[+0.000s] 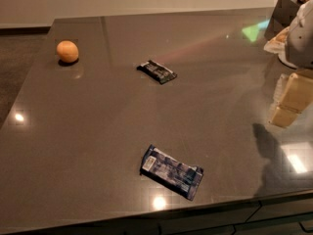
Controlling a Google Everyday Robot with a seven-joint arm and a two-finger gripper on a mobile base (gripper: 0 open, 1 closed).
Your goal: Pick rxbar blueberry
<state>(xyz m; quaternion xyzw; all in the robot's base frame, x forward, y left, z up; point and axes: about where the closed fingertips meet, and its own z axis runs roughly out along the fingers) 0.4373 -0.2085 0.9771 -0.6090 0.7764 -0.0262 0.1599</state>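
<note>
Shiny blue rxbar blueberry flat on glossy table; cream blocky gripper at right, grip state unclear.

Grey table: orange, black bar, rxbar blueberry; pincer over rt edge.

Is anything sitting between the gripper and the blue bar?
Nothing visible. The gripper is above the table's right side; only bare dark tabletop separates it from the shiny blue-wrapped rxbar blueberry near the front edge. The small black-wrapped bar and the orange fruit lie farther back, off that path.
</note>
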